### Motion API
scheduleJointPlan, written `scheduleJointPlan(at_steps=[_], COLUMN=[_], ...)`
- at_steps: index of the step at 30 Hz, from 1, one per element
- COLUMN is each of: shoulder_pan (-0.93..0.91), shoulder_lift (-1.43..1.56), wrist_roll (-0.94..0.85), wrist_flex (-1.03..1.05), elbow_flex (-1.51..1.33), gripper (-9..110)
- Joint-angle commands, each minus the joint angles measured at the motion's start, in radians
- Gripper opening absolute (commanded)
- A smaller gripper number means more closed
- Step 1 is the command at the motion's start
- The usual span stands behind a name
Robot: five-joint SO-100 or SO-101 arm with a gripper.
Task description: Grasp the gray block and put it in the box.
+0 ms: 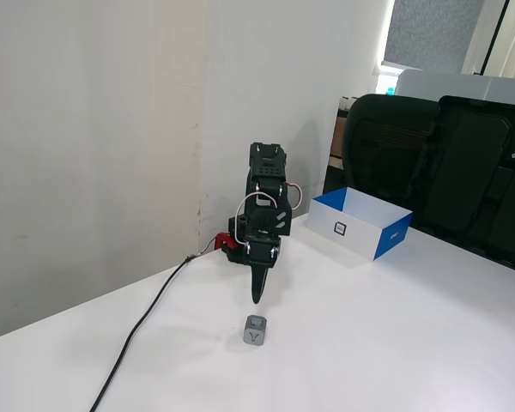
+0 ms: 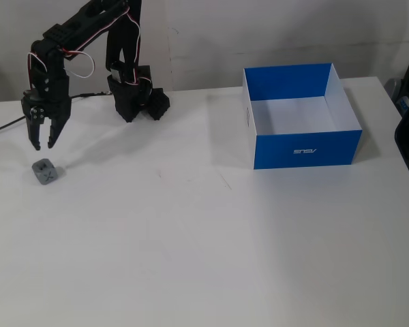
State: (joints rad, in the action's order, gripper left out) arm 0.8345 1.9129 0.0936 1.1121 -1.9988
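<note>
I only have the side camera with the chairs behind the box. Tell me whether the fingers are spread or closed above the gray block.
Observer: In the other fixed view the gripper shows its fingers slightly parted, tips pointing down.
Operator: Report whether it is lined up over the block.
Observer: There the gray block lies just below the tips, a touch to the right, with a gap between them.
Operator: Check the box for clutter.
Observer: From above, the box shows a bare white floor.
</note>
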Motion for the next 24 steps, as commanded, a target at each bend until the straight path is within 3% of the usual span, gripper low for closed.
scheduleJointPlan(at_steps=[1,24], shoulder_pan=[0.008,-0.005], shoulder_lift=[0.002,-0.175], wrist_roll=[0.006,-0.017], wrist_flex=[0.006,-0.031], elbow_flex=[0.071,0.153], gripper=[12,19])
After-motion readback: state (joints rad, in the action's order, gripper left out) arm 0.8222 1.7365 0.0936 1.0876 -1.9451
